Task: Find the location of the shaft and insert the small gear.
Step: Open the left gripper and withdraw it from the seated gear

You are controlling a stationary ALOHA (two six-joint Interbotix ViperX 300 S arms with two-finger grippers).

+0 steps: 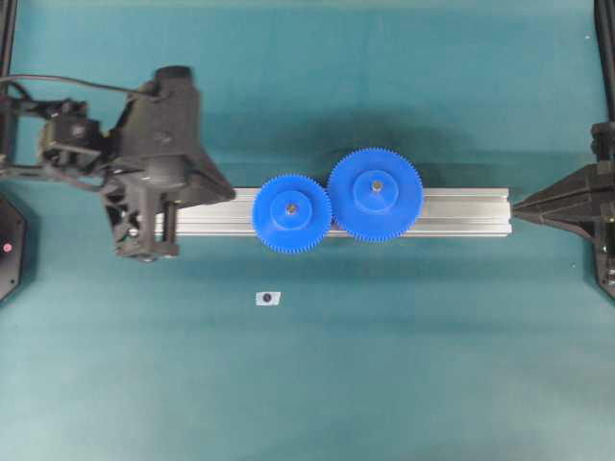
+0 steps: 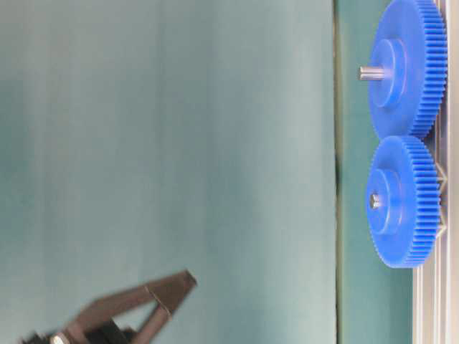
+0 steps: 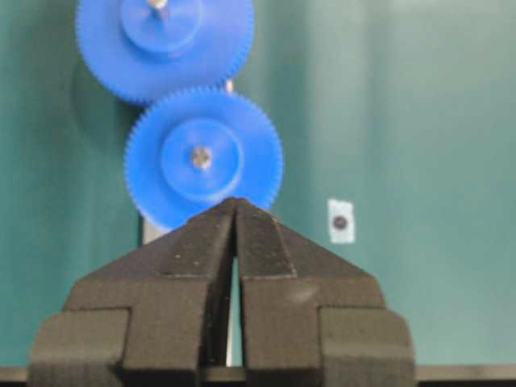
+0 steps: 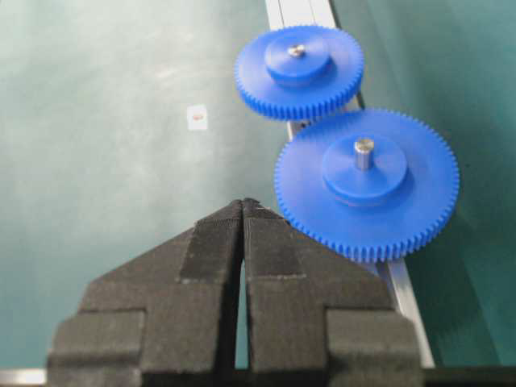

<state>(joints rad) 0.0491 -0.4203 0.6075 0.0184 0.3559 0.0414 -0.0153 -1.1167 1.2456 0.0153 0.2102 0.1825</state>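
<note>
Gears look done to us: the small gear already sits on its shaft on the metal rail, teeth meeting the big gear, and the left gripper and right gripper are pinched closed, holding nothing.

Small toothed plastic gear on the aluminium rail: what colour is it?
Bright blue small toothed plastic gear, silvery pin at its centre; the left wrist view shows it best.

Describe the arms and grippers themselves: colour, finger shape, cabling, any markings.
Both arms are matte black. The left gripper and the right gripper each have two wedge-shaped black fingers tapering to a point, with a grainy, foam-like pad texture. In the overhead view the left arm's black housing is blocky, with black cables looping behind it. No logos or markings are legible.
</note>
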